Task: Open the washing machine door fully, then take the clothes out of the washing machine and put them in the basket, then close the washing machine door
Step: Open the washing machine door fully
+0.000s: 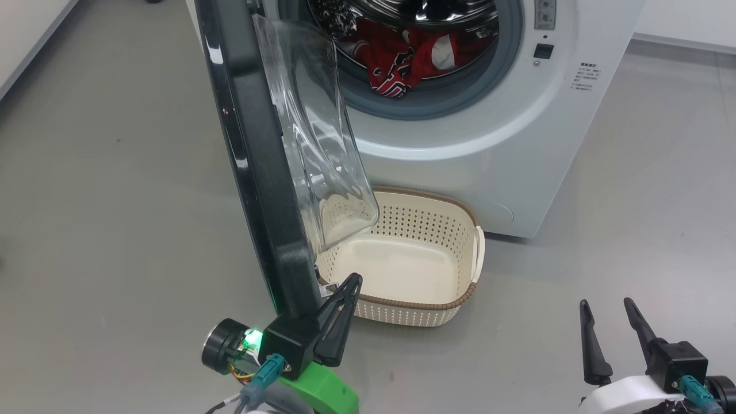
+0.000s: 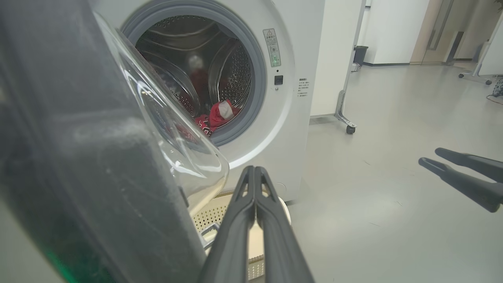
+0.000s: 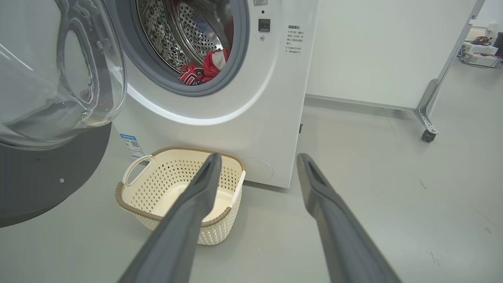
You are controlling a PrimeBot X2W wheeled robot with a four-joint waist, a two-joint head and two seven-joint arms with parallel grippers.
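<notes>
The white washing machine (image 1: 517, 144) stands ahead with the washing machine door (image 1: 259, 172) swung out towards me, its black rim edge-on and its glass bowl (image 1: 316, 132) facing the drum. Red and white clothes (image 1: 402, 57) lie at the drum's mouth, also in the left wrist view (image 2: 216, 116) and right wrist view (image 3: 204, 67). The cream basket (image 1: 477, 247) sits on the floor below the opening, nothing in it. My left gripper (image 1: 352, 282) is shut on nothing, close beside the door's lower inner edge. My right gripper (image 1: 606, 303) hangs open right of the basket (image 3: 133, 200).
A white partition on castors (image 3: 428, 133) stands right of the machine. A dark bin (image 2: 359, 53) sits further back. Grey floor spreads to the right and left of the door. A wall runs along the far left (image 1: 23, 34).
</notes>
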